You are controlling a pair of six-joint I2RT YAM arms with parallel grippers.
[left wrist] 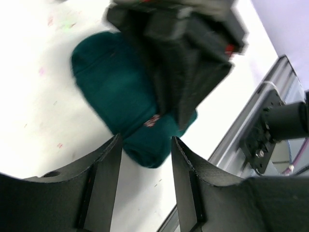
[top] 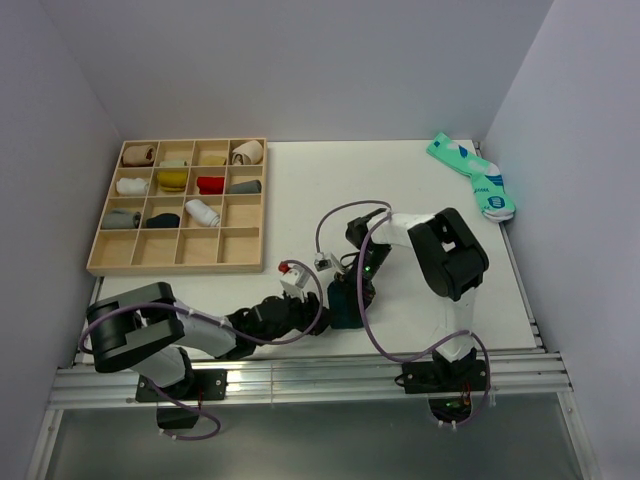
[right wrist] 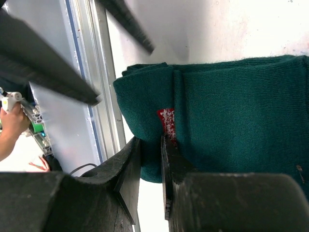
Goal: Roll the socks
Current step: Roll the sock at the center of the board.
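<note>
table: green sock lies folded at near edge, between both arms. tray far left: most upper cells hold rolled socks, one each; bottom row bare, likely where your roll goes. mint pair in far right corner, out of way. right gripper narrow, pinching sock's cuff edge by red mark, likely anchoring it. left gripper wide, holding nothing, sock just beyond tips. white socks visible in tray.

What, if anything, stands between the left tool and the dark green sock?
Nothing visible does. The dark green sock ends just at the open left tool; the right tool grips it farther along, outside that gap.
</note>
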